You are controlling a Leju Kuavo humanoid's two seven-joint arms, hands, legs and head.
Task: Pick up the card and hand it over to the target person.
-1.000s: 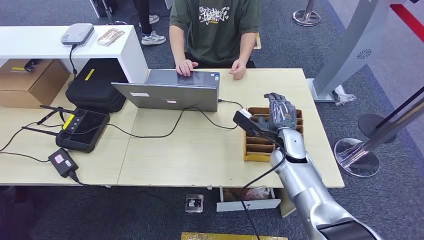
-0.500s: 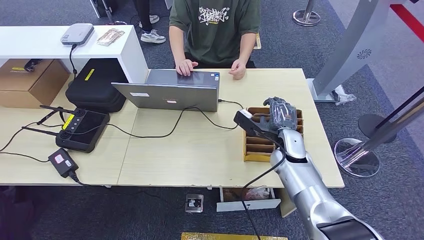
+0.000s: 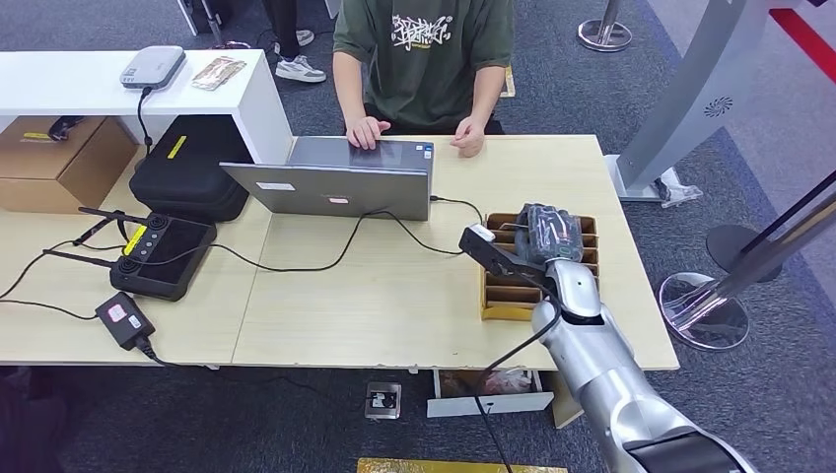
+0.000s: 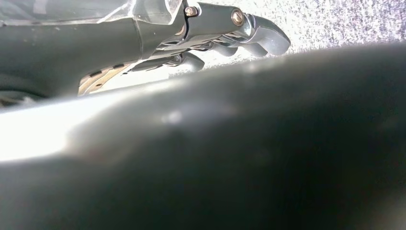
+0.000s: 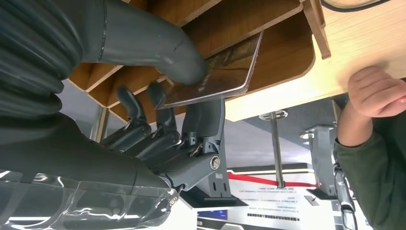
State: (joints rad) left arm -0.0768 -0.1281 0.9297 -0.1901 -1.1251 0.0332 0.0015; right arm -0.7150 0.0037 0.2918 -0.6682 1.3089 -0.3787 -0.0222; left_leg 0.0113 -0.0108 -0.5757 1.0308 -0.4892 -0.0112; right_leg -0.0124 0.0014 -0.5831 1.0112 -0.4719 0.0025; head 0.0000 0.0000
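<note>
Card (image 5: 218, 72) pinched btwn right robot hand (image 5: 158, 96) thumb & fingers

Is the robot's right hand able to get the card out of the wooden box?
Probably yes. The right hand already pinches the card between thumb and fingers inside the wooden box, and nothing seems to block lifting it out.
</note>
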